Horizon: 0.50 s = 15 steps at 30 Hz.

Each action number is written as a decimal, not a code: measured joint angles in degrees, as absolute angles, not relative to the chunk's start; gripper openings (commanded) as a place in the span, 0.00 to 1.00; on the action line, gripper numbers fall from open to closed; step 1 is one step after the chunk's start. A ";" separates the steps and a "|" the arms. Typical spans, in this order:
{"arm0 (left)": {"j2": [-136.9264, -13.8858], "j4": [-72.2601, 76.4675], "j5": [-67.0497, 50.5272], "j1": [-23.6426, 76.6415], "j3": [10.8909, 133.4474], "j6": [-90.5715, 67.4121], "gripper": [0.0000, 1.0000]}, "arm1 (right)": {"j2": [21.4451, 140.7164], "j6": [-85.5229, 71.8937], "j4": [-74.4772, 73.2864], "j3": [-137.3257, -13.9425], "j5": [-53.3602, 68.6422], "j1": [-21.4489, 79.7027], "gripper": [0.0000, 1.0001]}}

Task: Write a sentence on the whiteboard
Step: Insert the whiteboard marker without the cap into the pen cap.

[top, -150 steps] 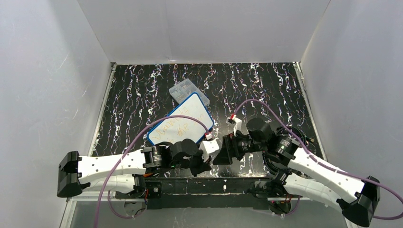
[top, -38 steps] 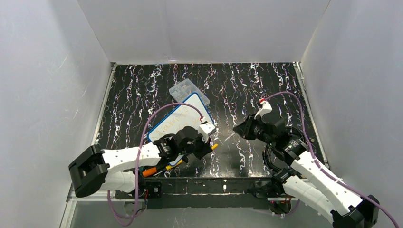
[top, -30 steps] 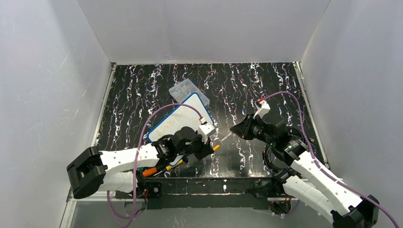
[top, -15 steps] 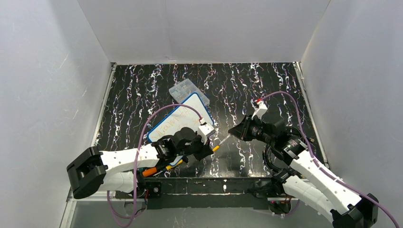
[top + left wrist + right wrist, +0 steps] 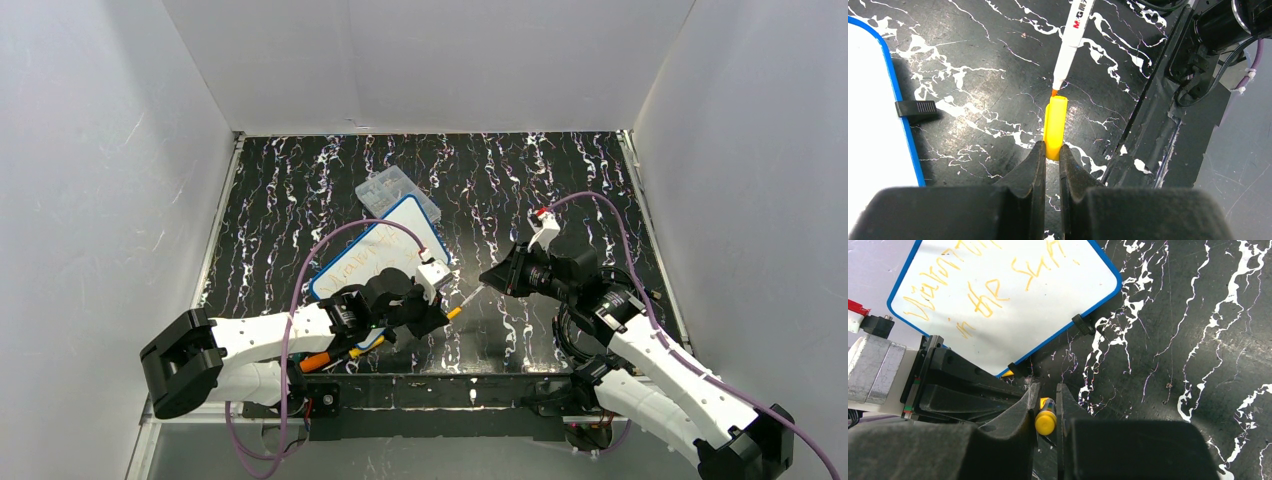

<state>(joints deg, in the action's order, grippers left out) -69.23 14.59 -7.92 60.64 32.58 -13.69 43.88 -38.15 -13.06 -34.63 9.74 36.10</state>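
The whiteboard (image 5: 396,228), white with a blue rim, lies tilted on the dark marbled table. The sentence (image 5: 982,289) shows on it as orange-yellow handwriting in two slanted lines. My left gripper (image 5: 1051,151) is shut on a yellow marker cap (image 5: 1055,122), its open end pointing away. My right gripper (image 5: 1047,390) is shut on the white marker (image 5: 1073,35), whose yellow rear end (image 5: 1046,422) shows between the jaws. The orange tip touches the cap's mouth. In the top view both grippers (image 5: 440,312) (image 5: 487,278) meet just right of the board's near corner.
A clear plastic compartment box (image 5: 390,188) lies behind the whiteboard, partly under its far edge. Black clips (image 5: 915,107) (image 5: 1082,324) sit on the board's rim. An orange-and-yellow object (image 5: 320,360) lies by the left arm near the table's front rail (image 5: 440,390).
My right gripper has carried the marker left and a little down, bringing its tip to the mouth of the cap. The left gripper with the cap has stayed nearly still.
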 measured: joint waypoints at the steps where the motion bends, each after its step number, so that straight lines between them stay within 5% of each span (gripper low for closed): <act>1: -69.21 14.59 -7.92 60.64 32.58 -13.69 0.00 | 43.88 -38.15 -13.06 -34.63 9.82 36.10 0.01; 15: -69.21 14.61 -7.90 60.64 32.49 -13.69 0.00 | 43.88 -37.65 -13.39 -35.03 10.28 36.07 0.01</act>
<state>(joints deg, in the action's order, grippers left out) -69.21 14.61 -7.90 60.64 32.49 -13.69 43.88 -37.65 -13.39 -35.03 10.28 36.07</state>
